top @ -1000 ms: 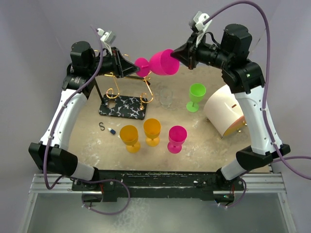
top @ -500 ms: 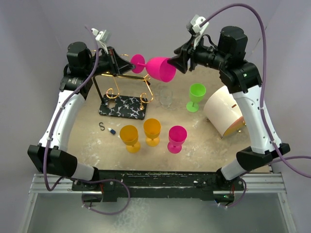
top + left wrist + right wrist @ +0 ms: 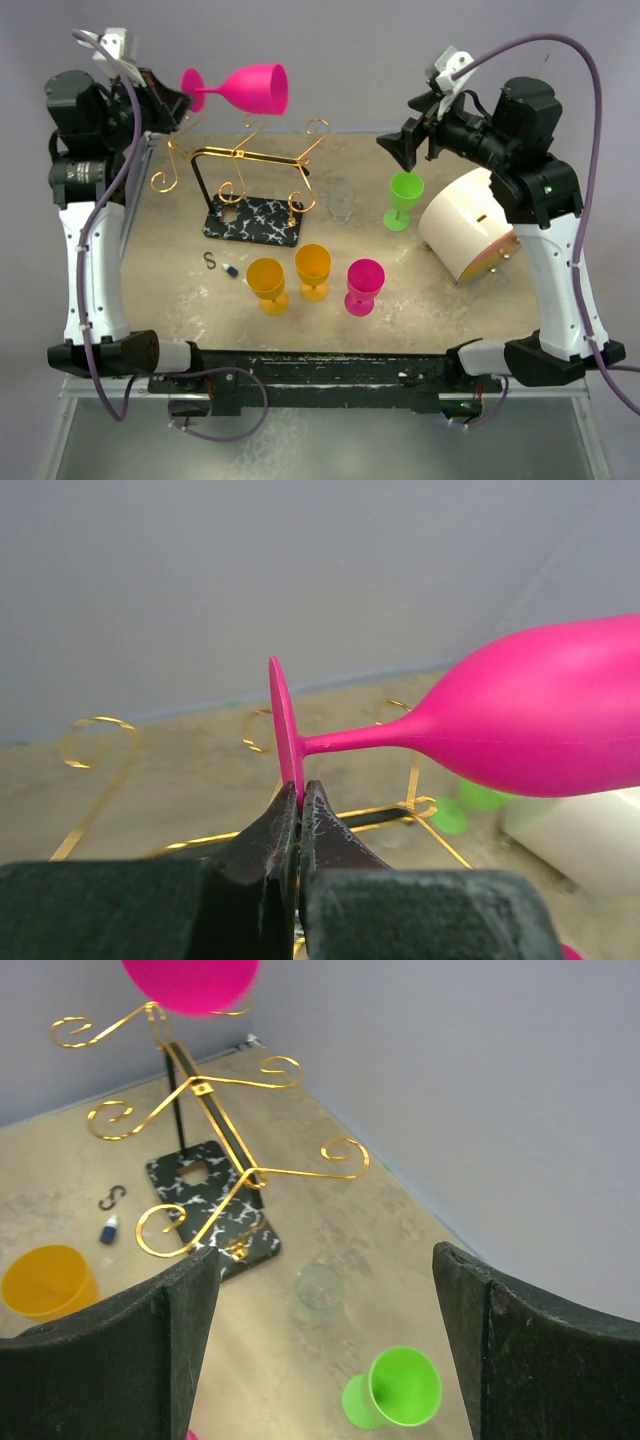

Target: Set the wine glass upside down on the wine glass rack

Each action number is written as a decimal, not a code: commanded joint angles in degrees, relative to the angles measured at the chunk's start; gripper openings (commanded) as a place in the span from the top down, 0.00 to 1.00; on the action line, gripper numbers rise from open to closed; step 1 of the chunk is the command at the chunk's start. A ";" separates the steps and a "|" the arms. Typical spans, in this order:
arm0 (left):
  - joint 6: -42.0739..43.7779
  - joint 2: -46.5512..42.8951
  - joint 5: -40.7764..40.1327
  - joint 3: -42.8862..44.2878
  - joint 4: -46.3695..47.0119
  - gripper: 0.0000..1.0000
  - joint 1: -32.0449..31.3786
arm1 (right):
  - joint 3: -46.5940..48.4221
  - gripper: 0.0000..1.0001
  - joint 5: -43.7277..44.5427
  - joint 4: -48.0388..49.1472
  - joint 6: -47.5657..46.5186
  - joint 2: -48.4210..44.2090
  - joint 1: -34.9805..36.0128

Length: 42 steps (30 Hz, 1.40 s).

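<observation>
A pink wine glass (image 3: 245, 88) lies sideways in the air, high over the back left of the table, bowl pointing right. My left gripper (image 3: 183, 95) is shut on the rim of its foot; in the left wrist view the jaws (image 3: 300, 792) pinch the thin foot disc (image 3: 285, 720), with the bowl (image 3: 550, 720) to the right. The gold wire wine glass rack (image 3: 250, 155) stands below on its black marbled base (image 3: 255, 218). My right gripper (image 3: 395, 148) is open and holds nothing, well to the right of the glass, above the green glass. The right wrist view shows the rack (image 3: 215, 1100) and the pink bowl (image 3: 190, 982).
Two orange glasses (image 3: 267, 280) (image 3: 313, 268) and a second pink glass (image 3: 364, 283) stand at the front. A green glass (image 3: 405, 195) and a clear glass (image 3: 342, 198) stand right of the rack. A white container (image 3: 462, 228) lies at the right. A small S-hook (image 3: 209, 261) lies left.
My right gripper let go of the pink bowl, opened and drew back to the right. My left gripper closed on the foot and carried the glass up and to the left.
</observation>
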 commanded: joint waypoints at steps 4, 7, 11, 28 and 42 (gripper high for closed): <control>22.09 -2.98 -30.41 12.67 -8.21 1.00 4.53 | -6.88 0.11 2.28 2.83 -2.45 -3.58 -3.75; 29.91 -2.71 -39.65 14.25 -7.11 1.00 4.69 | -10.11 0.11 3.80 3.29 -4.19 -3.83 -3.75; 39.88 -1.22 -49.92 15.15 -4.59 1.00 4.69 | -14.93 0.11 1.25 4.32 -6.59 -3.58 -3.81; 82.55 8.33 -62.01 1.84 20.56 1.00 1.94 | -33.43 0.13 -17.15 9.79 -15.28 -6.83 -10.69; 101.88 12.07 -45.59 -10.17 22.64 1.00 -4.99 | -39.06 0.14 -21.10 10.59 -16.46 -9.40 -10.78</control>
